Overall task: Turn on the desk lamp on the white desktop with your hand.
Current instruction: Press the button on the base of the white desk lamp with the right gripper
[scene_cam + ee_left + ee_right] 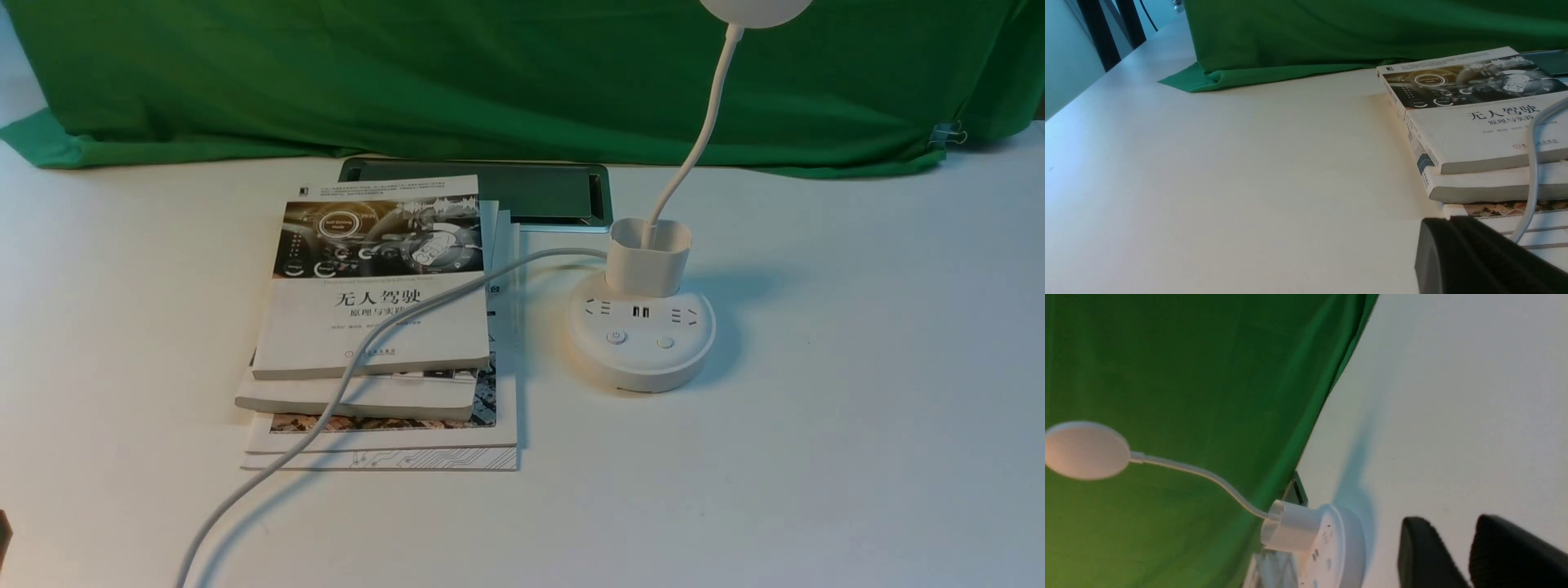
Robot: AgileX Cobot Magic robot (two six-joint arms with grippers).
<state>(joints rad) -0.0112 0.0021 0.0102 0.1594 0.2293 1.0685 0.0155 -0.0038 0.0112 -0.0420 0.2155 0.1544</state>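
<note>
I noted: desk lamp (649,261) looked smooth white plastic | white desktop (816,457) matt | backdrop (490,73) was creased green cloth | books (375,343) had paper covers, faintly glossy

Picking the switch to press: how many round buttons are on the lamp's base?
2. Both lie on the front of the white desk lamp's round puck base: the marked button on the left, the plain button on the right. None looks hidden.
</note>
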